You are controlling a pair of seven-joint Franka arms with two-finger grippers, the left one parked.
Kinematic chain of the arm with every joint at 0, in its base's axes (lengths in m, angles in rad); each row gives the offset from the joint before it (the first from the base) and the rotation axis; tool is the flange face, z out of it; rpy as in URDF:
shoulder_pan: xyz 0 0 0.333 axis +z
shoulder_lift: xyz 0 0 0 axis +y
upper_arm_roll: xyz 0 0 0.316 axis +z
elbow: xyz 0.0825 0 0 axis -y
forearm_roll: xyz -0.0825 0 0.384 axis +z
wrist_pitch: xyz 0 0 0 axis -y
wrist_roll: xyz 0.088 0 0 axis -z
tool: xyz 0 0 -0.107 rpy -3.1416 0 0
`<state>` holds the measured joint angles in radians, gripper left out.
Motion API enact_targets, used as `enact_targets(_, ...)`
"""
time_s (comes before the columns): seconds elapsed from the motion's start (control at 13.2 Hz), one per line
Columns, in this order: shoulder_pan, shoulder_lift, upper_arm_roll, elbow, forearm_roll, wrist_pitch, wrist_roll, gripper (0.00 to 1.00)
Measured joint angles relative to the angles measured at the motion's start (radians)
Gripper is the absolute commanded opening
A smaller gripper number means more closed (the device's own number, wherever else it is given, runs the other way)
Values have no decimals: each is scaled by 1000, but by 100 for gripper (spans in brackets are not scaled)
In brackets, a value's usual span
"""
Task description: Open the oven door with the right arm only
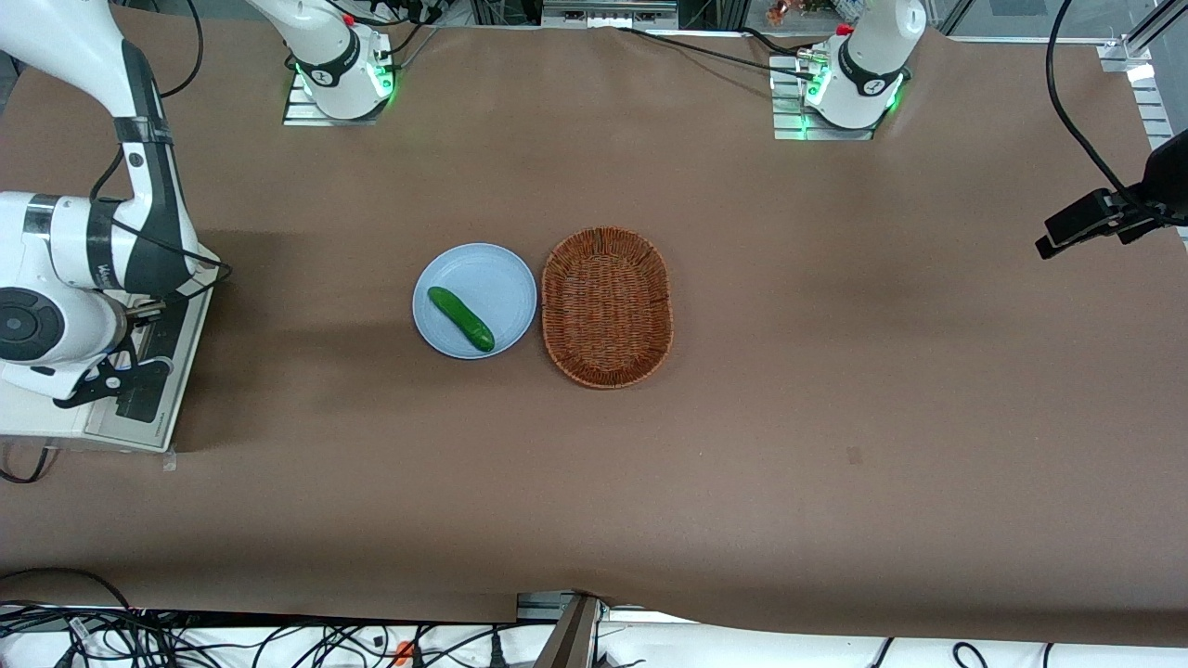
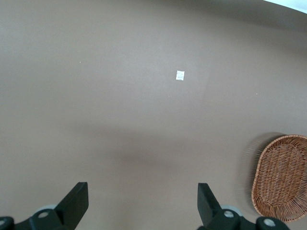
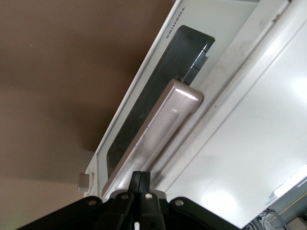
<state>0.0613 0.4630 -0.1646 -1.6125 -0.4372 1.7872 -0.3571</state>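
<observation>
My black two-finger hand (image 3: pixel 140 184), fingers pressed together, sits just above the cream-white oven door (image 3: pixel 144 96) at the worktop's working-arm end. Its silver bar handle (image 3: pixel 158 127) looks stiff, slippery; I would hook it mid-bar.

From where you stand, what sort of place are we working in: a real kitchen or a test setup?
Most likely a lab test bench. The table is covered in brown paper, arm bases are bolted at its edge, and loose cables trail below. The gripper, fingers together, sits at the oven door handle; a plate and basket serve as props.
</observation>
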Motion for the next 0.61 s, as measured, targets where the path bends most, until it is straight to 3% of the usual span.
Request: enact_targets(0.61, -3, 3, 0, -1, -1, 0, -19, 0)
